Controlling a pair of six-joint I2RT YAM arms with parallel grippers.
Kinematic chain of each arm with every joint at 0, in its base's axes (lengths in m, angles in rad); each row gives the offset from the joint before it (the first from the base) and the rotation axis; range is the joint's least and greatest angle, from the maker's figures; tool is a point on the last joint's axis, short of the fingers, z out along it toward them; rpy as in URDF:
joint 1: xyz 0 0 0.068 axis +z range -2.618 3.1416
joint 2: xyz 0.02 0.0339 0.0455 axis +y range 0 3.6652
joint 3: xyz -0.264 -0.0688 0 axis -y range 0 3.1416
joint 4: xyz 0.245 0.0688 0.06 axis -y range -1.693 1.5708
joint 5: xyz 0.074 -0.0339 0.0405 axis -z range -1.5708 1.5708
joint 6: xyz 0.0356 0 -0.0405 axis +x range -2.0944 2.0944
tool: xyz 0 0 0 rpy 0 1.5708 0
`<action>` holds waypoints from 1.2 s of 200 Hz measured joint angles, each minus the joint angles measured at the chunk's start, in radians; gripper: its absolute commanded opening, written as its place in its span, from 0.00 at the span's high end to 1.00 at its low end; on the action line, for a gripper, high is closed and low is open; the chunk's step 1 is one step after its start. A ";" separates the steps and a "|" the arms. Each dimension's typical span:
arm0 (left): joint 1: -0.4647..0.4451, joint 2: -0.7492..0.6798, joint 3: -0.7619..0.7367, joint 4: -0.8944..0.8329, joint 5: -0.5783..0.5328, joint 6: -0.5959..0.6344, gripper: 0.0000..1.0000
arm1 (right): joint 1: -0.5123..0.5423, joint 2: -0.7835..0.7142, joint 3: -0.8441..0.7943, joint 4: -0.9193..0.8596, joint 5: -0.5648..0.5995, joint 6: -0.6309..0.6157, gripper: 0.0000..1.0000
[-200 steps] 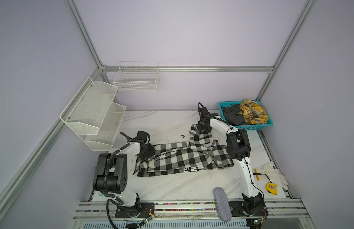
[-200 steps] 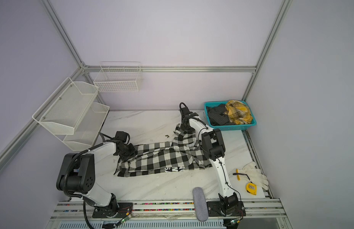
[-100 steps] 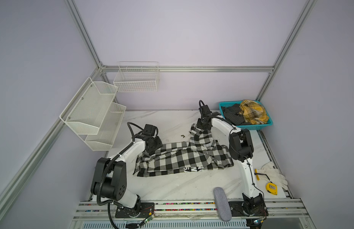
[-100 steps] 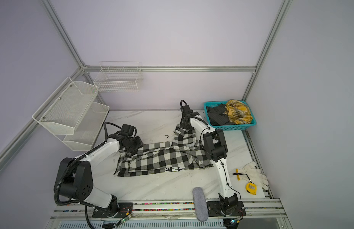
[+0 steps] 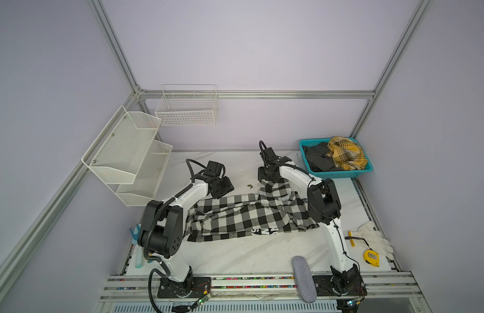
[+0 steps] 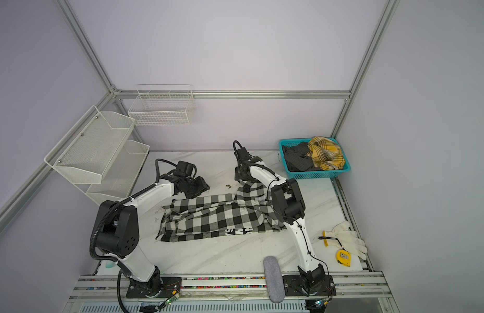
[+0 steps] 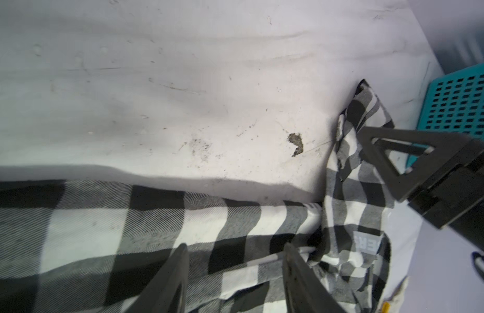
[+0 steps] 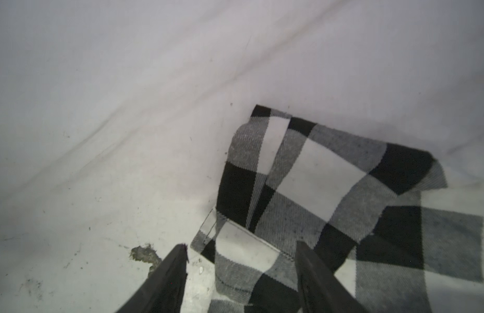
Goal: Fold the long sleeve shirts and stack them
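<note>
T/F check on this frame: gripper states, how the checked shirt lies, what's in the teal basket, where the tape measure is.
1. The left gripper and right gripper both stand open, clamping nothing. True.
2. The checked shirt is folded into a neat square. False: it lies stretched out and rumpled across the table.
3. The teal basket holds a yellow plaid shirt and a dark grey garment. True.
4. The tape measure sits in the basket. False: it lies near the table's right edge, beside a white glove.
5. White lettering shows along the checked shirt's near edge. True.
</note>
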 measured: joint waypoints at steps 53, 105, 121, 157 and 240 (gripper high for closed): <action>-0.066 0.326 0.297 0.135 0.122 -0.123 0.38 | -0.076 -0.086 -0.101 -0.019 0.065 0.097 0.55; -0.135 0.578 0.522 0.185 0.187 -0.201 0.41 | -0.157 -0.338 -0.356 -0.003 0.050 0.146 0.59; -0.149 0.608 0.570 0.191 0.192 -0.218 0.45 | -0.156 -0.396 -0.416 0.013 0.039 0.159 0.59; -0.170 0.644 0.613 0.195 0.188 -0.251 0.52 | -0.156 -0.444 -0.493 0.037 0.016 0.175 0.60; -0.193 0.728 0.743 0.131 0.165 -0.275 0.98 | -0.177 -0.497 -0.613 0.066 -0.004 0.183 0.65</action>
